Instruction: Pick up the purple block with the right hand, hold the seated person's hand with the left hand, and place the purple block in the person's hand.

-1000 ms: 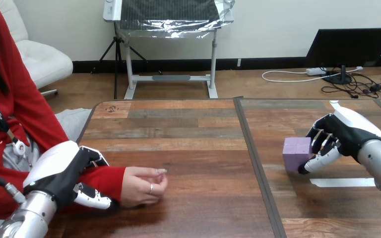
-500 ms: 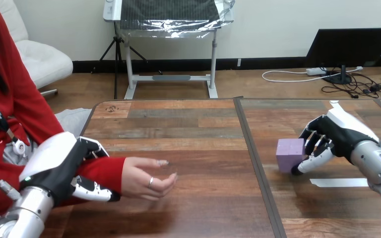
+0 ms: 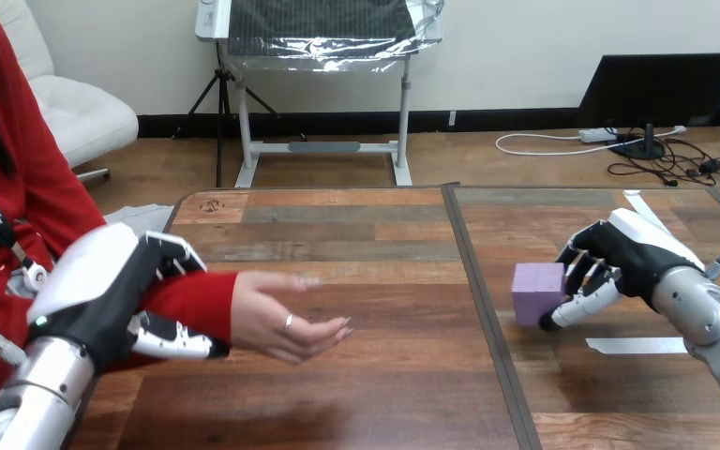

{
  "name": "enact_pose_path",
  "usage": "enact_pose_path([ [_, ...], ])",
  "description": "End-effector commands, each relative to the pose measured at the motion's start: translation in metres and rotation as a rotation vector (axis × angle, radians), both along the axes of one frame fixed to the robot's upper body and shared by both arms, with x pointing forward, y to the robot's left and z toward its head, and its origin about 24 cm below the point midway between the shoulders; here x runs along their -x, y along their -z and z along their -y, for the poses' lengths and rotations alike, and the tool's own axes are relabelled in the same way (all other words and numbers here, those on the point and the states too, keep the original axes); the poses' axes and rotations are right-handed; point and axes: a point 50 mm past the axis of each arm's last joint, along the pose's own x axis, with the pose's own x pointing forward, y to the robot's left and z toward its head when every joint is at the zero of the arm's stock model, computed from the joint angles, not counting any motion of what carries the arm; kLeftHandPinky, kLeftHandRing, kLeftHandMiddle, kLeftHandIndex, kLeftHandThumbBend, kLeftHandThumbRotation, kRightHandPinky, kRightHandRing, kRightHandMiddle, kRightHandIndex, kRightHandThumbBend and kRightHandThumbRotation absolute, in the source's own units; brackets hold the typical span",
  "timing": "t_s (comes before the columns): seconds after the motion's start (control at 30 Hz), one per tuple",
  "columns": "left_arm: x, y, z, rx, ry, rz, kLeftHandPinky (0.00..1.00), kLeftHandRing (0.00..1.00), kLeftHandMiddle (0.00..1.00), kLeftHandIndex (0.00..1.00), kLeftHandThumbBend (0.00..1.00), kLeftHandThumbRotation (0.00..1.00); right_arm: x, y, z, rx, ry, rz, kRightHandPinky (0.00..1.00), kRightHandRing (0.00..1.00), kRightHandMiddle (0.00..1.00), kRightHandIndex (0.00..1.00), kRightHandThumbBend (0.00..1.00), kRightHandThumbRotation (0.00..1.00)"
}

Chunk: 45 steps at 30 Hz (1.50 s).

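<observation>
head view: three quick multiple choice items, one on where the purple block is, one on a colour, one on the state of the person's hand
1. Where over the table is the purple block?
A. at the left edge
B. in the right hand, over the right half
C. at the far middle edge
2. What colour is the strip lying near the right arm?
A. red
B. black
C. white
3. How is the person's hand?
A. open, palm up, empty
B. a closed fist
C. flat, palm down
Key: 1 B, fingers and thumb curl round the block; 2 C, it shows pale on the wood; 3 A, its fingers are loosely open with nothing on the palm.
</observation>
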Motion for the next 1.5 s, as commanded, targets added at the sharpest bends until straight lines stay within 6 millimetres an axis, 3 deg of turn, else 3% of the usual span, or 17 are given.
enact_pose_path([
  [0.0,-0.008,-0.056,0.014,0.021,0.074,0.268,0.36,0.42,0.45,0.44,0.82,0.00,-0.029,-0.046,-0.022,-0.064,-0.054,0.167,0.50,0.52,0.52,0.51,0.79,0.00],
  [0.57,-0.005,-0.070,0.020,0.047,0.100,0.329,0.36,0.41,0.45,0.45,0.80,0.00,-0.032,-0.055,-0.034,-0.136,-0.120,0.218,0.47,0.48,0.50,0.51,0.80,0.00],
  [1.47,-0.002,-0.070,0.024,0.054,0.113,0.334,0.37,0.41,0.45,0.45,0.85,0.00,-0.033,-0.064,-0.038,-0.155,-0.166,0.251,0.45,0.47,0.49,0.48,0.82,0.00],
])
